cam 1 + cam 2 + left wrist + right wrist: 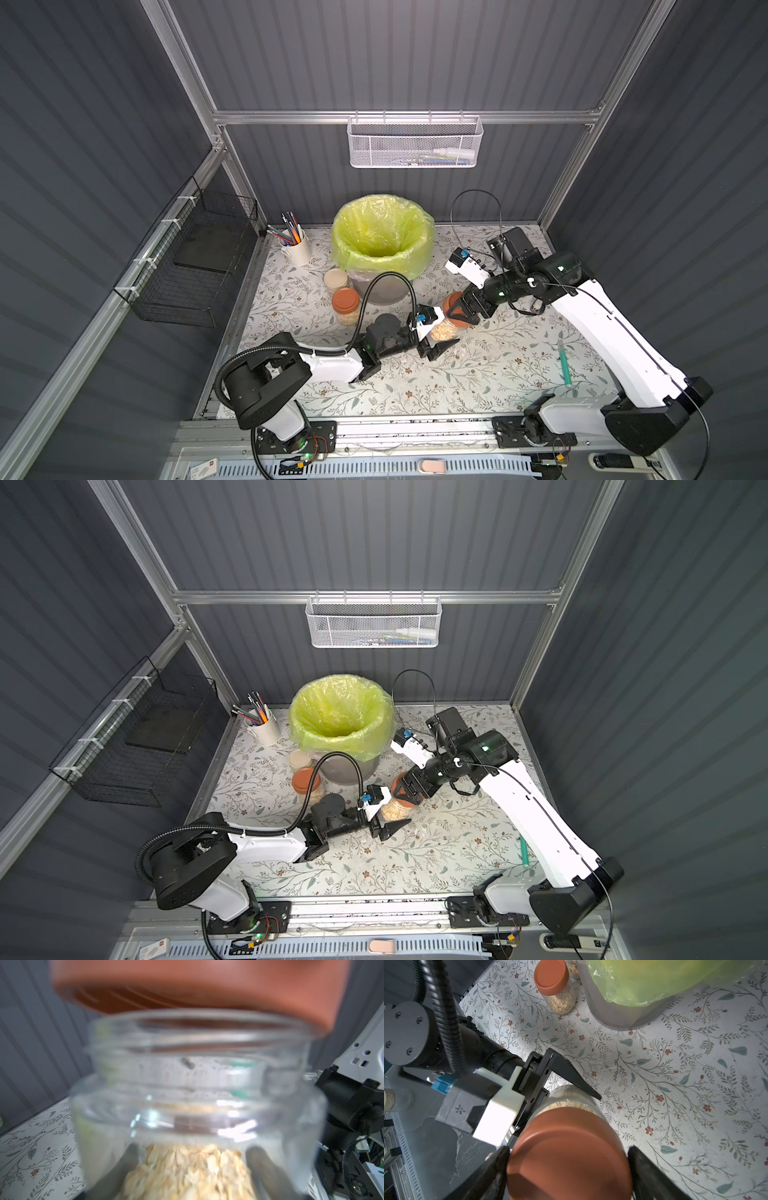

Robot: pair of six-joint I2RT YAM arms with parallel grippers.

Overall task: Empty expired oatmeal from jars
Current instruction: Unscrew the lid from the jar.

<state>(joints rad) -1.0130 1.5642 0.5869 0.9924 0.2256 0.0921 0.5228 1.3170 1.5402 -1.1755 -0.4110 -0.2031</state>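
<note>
Three jars show in both top views: the held jar (440,329) over the middle of the worktop (415,390), plus the brown-lidded jar (345,309) and the cream-lidded jar (336,281) toward the left edge, making two terracotta lids, the held lid (566,1169) among them, and one cream. There is one bin (384,293), one pen cup (298,253) with pens too crowded to count, one teal stick (564,363) near the right edge, and two wall baskets, the white basket (415,145) and the black basket (166,299). Two arms carry one pincer each: the left pincer (192,1163) and the right pincer (569,1157).
</note>
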